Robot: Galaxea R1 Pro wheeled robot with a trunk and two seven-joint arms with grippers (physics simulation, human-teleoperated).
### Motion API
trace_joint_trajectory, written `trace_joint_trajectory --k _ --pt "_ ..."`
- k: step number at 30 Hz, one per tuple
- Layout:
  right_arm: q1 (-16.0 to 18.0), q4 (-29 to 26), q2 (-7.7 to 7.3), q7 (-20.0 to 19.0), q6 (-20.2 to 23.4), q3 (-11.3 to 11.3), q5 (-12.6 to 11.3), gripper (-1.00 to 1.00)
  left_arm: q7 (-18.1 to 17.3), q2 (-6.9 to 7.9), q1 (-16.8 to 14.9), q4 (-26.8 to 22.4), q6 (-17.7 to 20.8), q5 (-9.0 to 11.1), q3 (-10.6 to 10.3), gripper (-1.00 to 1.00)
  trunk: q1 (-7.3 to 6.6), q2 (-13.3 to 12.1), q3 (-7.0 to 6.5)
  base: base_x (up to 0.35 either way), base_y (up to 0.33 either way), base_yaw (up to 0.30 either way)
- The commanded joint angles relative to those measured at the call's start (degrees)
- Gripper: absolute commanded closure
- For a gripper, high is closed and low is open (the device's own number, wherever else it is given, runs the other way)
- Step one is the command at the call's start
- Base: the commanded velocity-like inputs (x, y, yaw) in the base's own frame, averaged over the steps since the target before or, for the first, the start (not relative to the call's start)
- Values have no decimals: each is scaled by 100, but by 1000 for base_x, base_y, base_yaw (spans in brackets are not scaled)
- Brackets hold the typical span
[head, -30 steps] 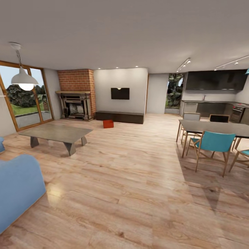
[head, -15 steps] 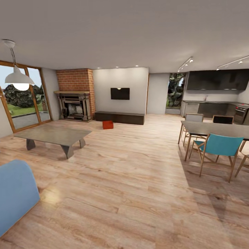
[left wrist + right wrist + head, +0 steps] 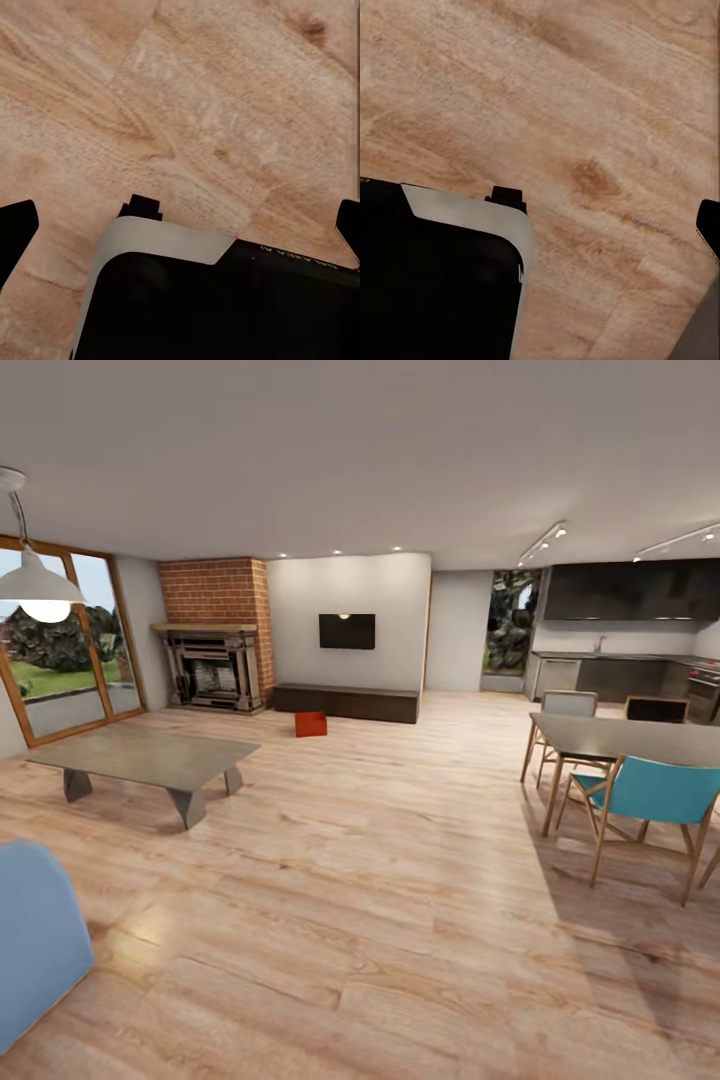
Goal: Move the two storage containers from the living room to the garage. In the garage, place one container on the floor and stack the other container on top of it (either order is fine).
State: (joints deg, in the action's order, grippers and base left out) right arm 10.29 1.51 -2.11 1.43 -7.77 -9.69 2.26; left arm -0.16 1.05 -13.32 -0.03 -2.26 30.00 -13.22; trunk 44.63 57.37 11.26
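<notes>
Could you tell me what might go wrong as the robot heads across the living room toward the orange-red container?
1. The low coffee table stands left of the open path to the storage container; drifting left could clip its corner.
2. The dining table and teal chair border the right side, so a wide swing risks a bump.
3. I can make out one container from here, by the dark cabinet; the second may need searching for.

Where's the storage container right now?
Head view: an orange-red storage container sits far ahead, left of centre, on the wood floor before the low dark cabinet.
</notes>
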Motion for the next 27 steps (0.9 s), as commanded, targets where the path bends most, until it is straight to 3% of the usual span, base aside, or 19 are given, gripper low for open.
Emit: trace_joint_trajectory --k 1,27 --pt "8 16 1 12 -30 -24 22 -100 -2 0 -4 3 -15 50 -49 -100 4 4 8 322 0 0" --pt "8 15 1 8 -23 -33 20 -100 -2 1 -4 3 -20 50 -49 -100 4 4 8 322 0 0"
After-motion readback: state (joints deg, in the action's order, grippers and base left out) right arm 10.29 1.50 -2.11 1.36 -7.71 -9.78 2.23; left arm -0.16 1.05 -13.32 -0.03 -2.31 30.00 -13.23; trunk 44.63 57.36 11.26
